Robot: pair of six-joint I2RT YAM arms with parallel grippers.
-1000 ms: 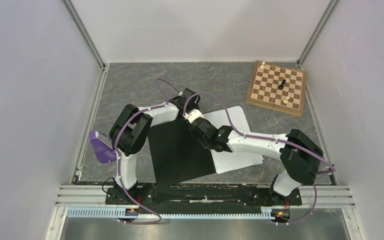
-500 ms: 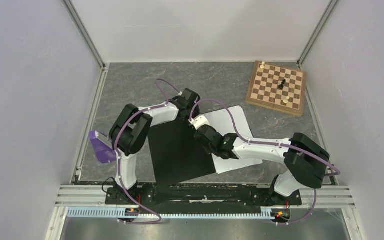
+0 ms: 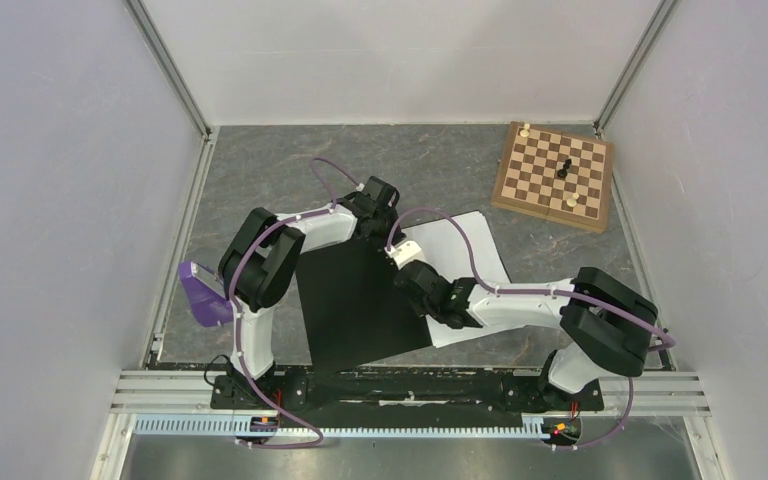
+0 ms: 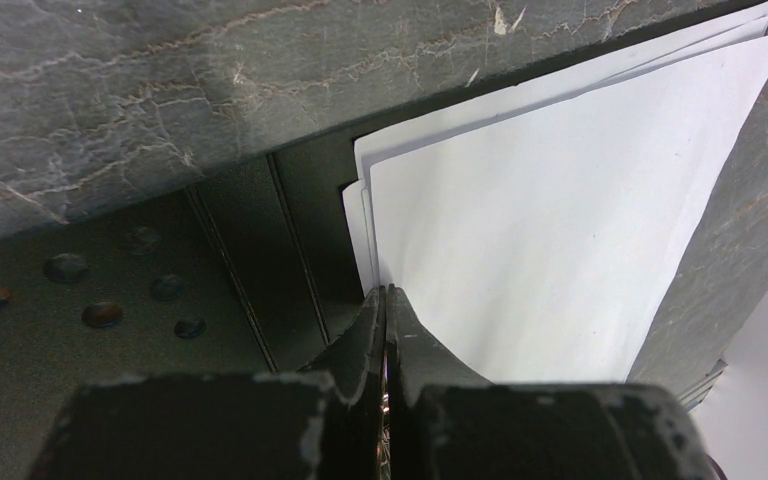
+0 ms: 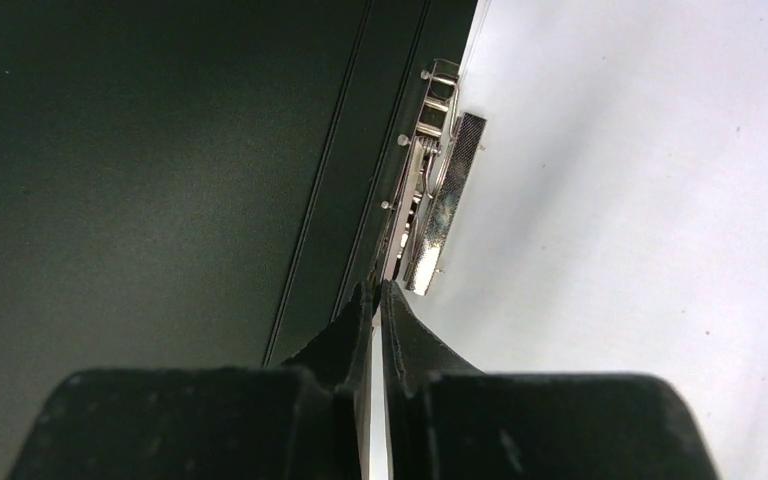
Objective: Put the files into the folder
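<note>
Grey marbled stone-look desk (image 3: 260, 170) carries the thin flat folder (image 3: 350, 310), which lies open with its black inner faces up.

The files, a stack of plain white paper sheets (image 4: 560, 220), sit on the folder's right inner face. Their long edge runs along the folder's spine, and the stack is slightly fanned at the far corner.

The small metal spring clip (image 5: 435, 200) sits at the spine, right on the sheet edge.

- **Left jaws:** clenched, tip at the stack's edge by the spine. Can't tell if a sheet is pinched.
- **Right jaws:** clenched, tip at the near end of the clip.

**Step, my read:** sheets are placed and are being squared or seated against the clip.

**Next move needs:** edges flush at the spine and the stack held flat, then the left cover swung over without dragging the paper.
</note>
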